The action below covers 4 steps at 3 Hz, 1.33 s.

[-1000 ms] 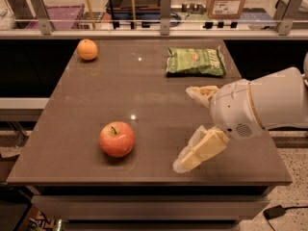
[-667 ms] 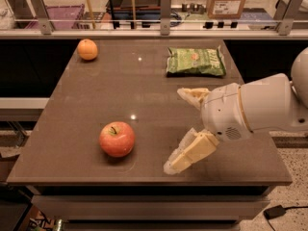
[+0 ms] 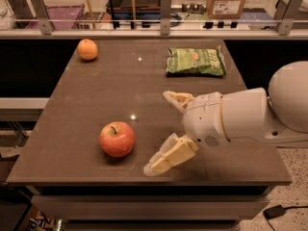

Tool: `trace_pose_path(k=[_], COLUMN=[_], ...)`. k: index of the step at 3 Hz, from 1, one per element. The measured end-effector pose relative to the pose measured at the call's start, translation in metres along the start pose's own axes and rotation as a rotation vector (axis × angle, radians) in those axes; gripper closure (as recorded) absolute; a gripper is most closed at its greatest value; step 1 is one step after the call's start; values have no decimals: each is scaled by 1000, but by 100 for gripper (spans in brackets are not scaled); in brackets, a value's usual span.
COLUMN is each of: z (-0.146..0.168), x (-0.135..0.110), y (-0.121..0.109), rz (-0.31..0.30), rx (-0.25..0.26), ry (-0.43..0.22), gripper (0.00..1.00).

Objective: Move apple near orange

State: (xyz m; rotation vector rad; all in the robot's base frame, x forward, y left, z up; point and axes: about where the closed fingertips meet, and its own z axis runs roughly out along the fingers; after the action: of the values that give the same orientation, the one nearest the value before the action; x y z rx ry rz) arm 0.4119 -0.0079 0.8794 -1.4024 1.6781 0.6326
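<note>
Currently the claw is hovering released and spread wide, just right of the apple, which is sitting near-left on the bench; the orange is lying far-left, well apart.

On the tabletop, the apple sits near the front edge, the end effector just right of it, not touching. The orange lies at the far left corner, and a chip bag lies far right.

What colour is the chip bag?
The chip bag is green, seen in the camera view; the open pincer is beside the apple.
</note>
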Motion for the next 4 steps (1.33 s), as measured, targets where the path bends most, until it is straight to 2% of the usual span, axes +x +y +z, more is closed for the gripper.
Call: trace_pose_path(k=[3, 4], z=[51, 67], x=[-11, -19], y=[30, 24], rz=[50, 27], rx=[-47, -40], ry=[-128, -170], gripper=[0, 0])
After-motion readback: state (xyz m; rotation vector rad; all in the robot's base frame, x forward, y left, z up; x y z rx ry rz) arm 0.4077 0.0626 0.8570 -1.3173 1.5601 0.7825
